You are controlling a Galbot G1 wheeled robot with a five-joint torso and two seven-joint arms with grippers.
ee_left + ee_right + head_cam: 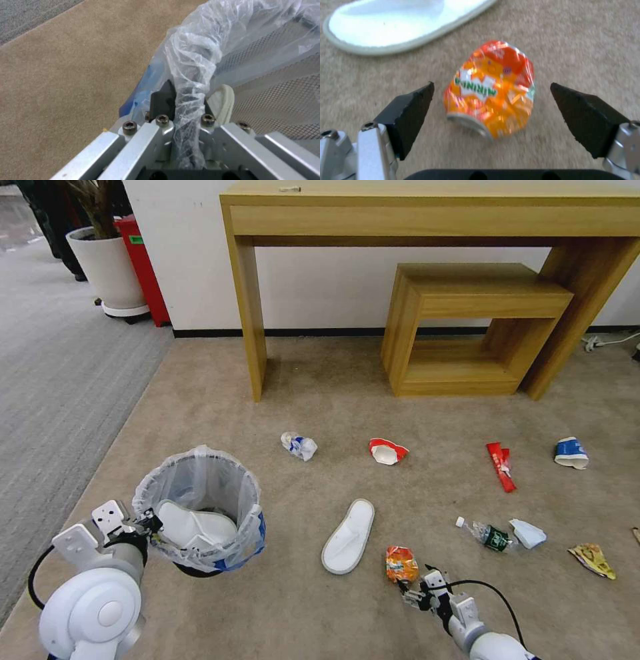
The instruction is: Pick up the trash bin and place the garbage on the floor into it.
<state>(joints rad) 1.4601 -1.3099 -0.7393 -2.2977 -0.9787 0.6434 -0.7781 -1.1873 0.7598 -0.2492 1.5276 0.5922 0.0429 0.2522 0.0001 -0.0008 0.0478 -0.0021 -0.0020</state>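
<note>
The bag-lined trash bin [200,507] holds one white slipper [193,527]. On the beige floor [333,607] lie another slipper [348,535], an orange soda can [401,563], crushed cups [387,451] and a bottle [490,535].

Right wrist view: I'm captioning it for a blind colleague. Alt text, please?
The open right gripper hovers over beige carpet, its black fingers either side of a crumpled orange soda can, not touching it. A white slipper lies beyond.

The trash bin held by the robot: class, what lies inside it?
Inside the trash bin, gripped at its rim by the left gripper, lies one white slipper on the plastic liner. Anything beneath the slipper is covered.
</note>
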